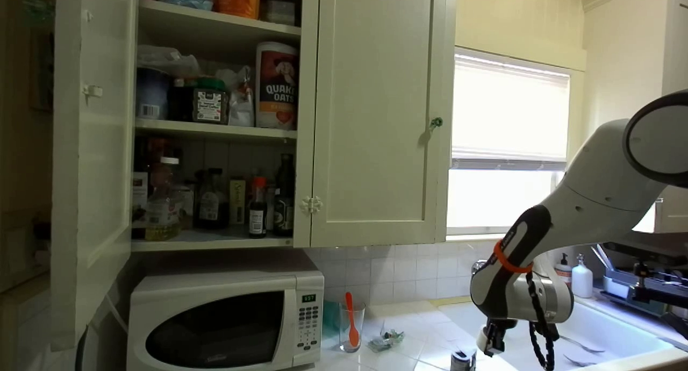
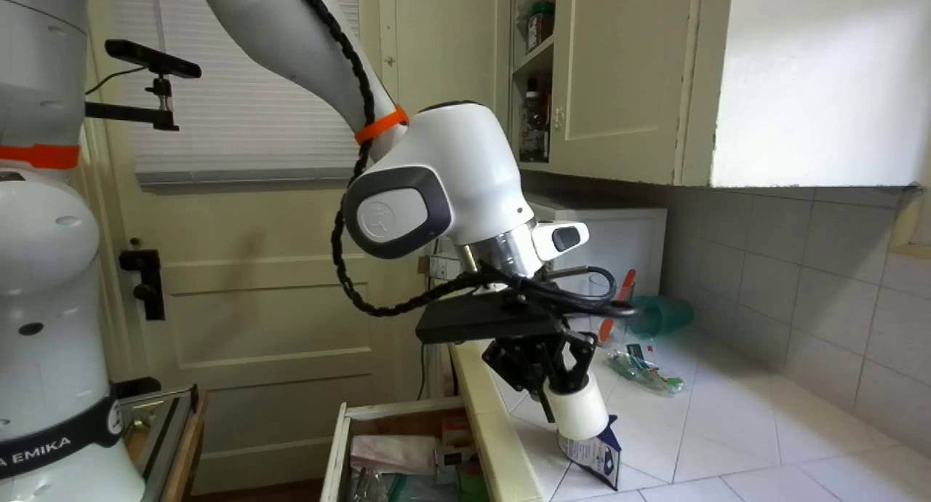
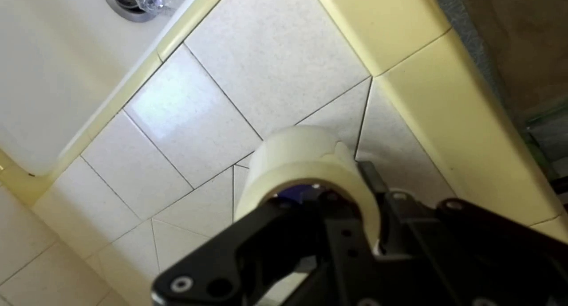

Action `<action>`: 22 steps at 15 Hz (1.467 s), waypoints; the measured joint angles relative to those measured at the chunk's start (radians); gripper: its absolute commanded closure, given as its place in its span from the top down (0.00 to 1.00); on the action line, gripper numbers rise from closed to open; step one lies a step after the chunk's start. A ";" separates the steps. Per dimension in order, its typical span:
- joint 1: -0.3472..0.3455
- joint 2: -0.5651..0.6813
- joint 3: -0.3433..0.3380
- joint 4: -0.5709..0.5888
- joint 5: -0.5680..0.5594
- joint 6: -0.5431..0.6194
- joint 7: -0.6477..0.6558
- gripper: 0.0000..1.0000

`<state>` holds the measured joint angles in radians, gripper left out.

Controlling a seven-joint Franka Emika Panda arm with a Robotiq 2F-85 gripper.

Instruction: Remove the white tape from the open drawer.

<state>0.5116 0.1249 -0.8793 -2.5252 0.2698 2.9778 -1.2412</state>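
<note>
“Holding something, is it not, this gripper (image 2: 561,394)?”

“Yes, it pinches the white tape (image 3: 297,148). One finger is within the core, the other lies against the outer side. The tape is in the air over the counter (image 2: 713,458), outside the drawer (image 2: 336,451).”

“Which writing can you read close to it?”

“On the blue and white packet (image 2: 593,455) behind the tape there is print, but too small for me. Whether the two are touching, I cannot tell.”

“And the edges?”

“In the wrist view, a yellow tile edge (image 3: 439,97) limits the counter on one side, and the sink (image 3: 49,75) on another. The drawer stands open just beside this yellow edge. Bare tiles (image 2: 793,444) spread from the packet toward the wall (image 2: 771,269), so there is free room. Farther, on the arm's base (image 2: 58,407), I read ‘EMIKA’.”

“And still farther?”

“A crumpled plastic wrapper (image 1: 386,340), then a glass (image 1: 359,317) with a red spoon (image 1: 353,336), beside the microwave (image 1: 226,328), whose green display (image 1: 308,298) seems to say 6:57. Above, a cupboard door (image 1: 102,145) stands wide. On the middle shelf (image 1: 215,128), a canister (image 1: 277,86) shows ‘QUAK’ and ‘OATS’; the end of the first word I cannot read.”
</note>
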 measured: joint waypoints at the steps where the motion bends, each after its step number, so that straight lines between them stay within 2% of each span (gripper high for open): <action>1: 0.034 0.000 -0.037 0.002 -0.073 -0.001 0.039 0.04; 3: 0.095 -0.001 -0.102 0.018 -0.178 -0.004 0.113 0.04; 4: 0.119 -0.002 -0.125 0.035 -0.193 -0.003 0.158 0.15; 6: 0.125 -0.001 -0.127 0.045 -0.194 -0.003 0.166 0.15; 7: 0.124 0.000 -0.126 0.043 -0.194 -0.003 0.166 0.04; 8: 0.123 0.000 -0.125 0.040 -0.194 -0.003 0.166 0.04; 9: 0.084 -0.007 -0.085 0.039 -0.232 -0.005 0.167 0.04; 10: 0.009 -0.026 -0.006 0.039 -0.289 -0.020 0.169 0.04; 11: -0.027 -0.047 0.037 0.039 -0.297 -0.050 0.135 0.04; 18: -0.034 -0.161 0.048 0.057 -0.276 -0.357 -0.220 0.04; 19: -0.074 -0.159 0.084 0.065 -0.276 -0.399 -0.246 0.04; 22: -0.280 -0.111 0.280 0.096 -0.288 -0.411 -0.241 0.04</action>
<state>0.2319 0.0141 -0.5991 -2.4288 -0.0184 2.5664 -1.4826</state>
